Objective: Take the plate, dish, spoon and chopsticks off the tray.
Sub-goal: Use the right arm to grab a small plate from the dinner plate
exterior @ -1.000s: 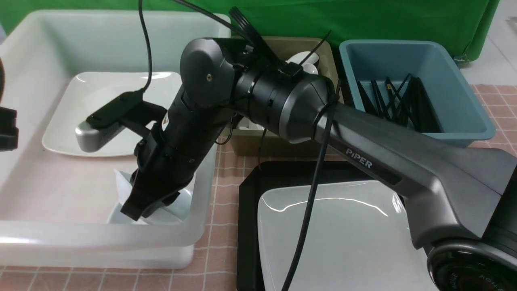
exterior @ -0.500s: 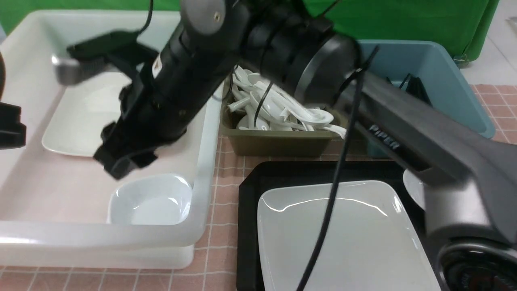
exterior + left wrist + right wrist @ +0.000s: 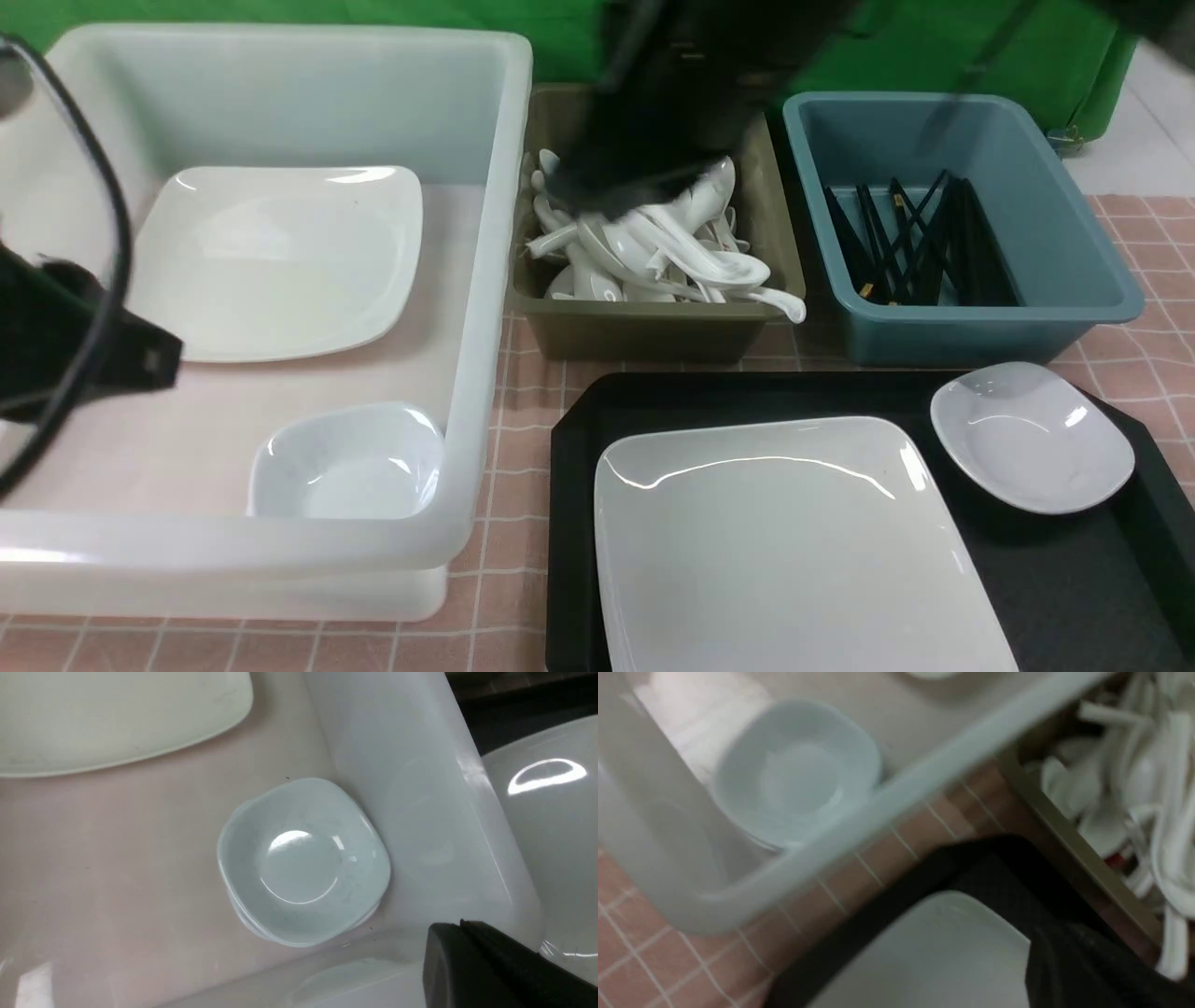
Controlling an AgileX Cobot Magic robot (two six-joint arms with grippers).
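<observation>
The large white plate [image 3: 784, 551] lies on the black tray [image 3: 1074, 579], with a small white dish [image 3: 1032, 434] at the tray's far right corner. No spoon or chopsticks show on the tray. White spoons [image 3: 653, 247] fill the olive tub and black chopsticks [image 3: 910, 243] lie in the blue tub. My right gripper [image 3: 607, 191] is a dark blur above the olive tub; in its wrist view [image 3: 1045, 945] the fingers look shut and empty, above the plate's corner [image 3: 934, 952]. My left gripper [image 3: 460, 926] is shut and empty over the white tub's near wall.
A big white tub [image 3: 485, 308] at the left holds another large plate [image 3: 271, 261] and a small bowl [image 3: 345, 462], which also shows in the left wrist view [image 3: 303, 863]. The olive tub [image 3: 653, 331] and blue tub [image 3: 990, 327] stand behind the tray on a pink checked cloth.
My right arm has lifted out of the white tub, leaving the small bowl there, and swung up and right over the olive tub. My left arm has moved right, into view.
</observation>
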